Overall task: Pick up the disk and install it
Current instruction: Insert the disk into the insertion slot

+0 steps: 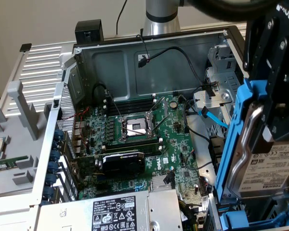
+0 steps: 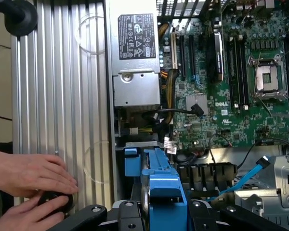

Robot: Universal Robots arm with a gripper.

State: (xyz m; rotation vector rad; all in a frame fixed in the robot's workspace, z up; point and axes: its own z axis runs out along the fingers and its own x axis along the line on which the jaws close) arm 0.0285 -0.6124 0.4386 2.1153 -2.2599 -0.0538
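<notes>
Beige wall behind, open PC case (image 1: 149, 53) lying on a grey ribbed panel (image 1: 38, 62). Disk (image 1: 269, 168) hangs tilted on edge at the exterior view's right, above the case's drive-bay end. Claw (image 2: 161, 212) is clamped on it, one black finger on each side of the blue carrier. Disk label reads TOSHIBA. Motherboard (image 2: 231, 96) is marked DELL. A person's hands (image 2: 31, 175) rest on the ribbed panel.
</notes>
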